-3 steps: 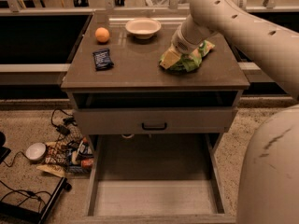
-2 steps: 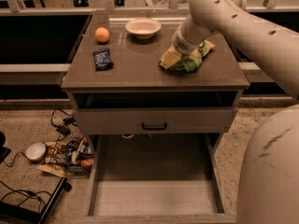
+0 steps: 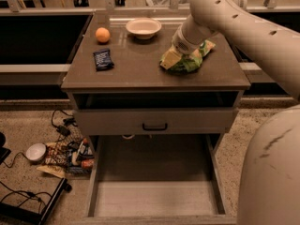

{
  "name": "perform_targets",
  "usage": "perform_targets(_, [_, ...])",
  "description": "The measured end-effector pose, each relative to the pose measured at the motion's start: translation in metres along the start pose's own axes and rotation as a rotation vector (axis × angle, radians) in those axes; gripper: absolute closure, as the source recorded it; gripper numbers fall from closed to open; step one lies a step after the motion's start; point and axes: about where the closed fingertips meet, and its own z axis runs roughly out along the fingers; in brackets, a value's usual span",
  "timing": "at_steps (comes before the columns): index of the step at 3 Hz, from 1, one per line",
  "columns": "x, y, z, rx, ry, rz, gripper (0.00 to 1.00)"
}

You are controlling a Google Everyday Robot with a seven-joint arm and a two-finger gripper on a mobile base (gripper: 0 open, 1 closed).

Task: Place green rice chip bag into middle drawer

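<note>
The green rice chip bag (image 3: 195, 59) lies on the right side of the cabinet top (image 3: 136, 67), crumpled and partly hidden by my arm. My gripper (image 3: 175, 55) reaches down from the upper right and rests on the bag's middle. The middle drawer (image 3: 154, 198) is pulled out below at the front, with a pale bare floor and low side walls. It is well below and in front of the bag.
An orange (image 3: 102, 34), a white bowl (image 3: 143, 27) and a small dark blue packet (image 3: 103, 59) sit on the cabinet top. A shut grey drawer front (image 3: 154, 122) with a black handle is above the open drawer. Cables and clutter (image 3: 65, 153) lie on the floor at the left.
</note>
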Motion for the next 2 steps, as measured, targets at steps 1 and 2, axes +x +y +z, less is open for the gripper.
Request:
perform_targets(1, [0.0000,0.0000,0.0000,0.000,0.000,0.000,1.00])
perform_targets(2, [0.0000,0.0000,0.0000,0.000,0.000,0.000,1.00])
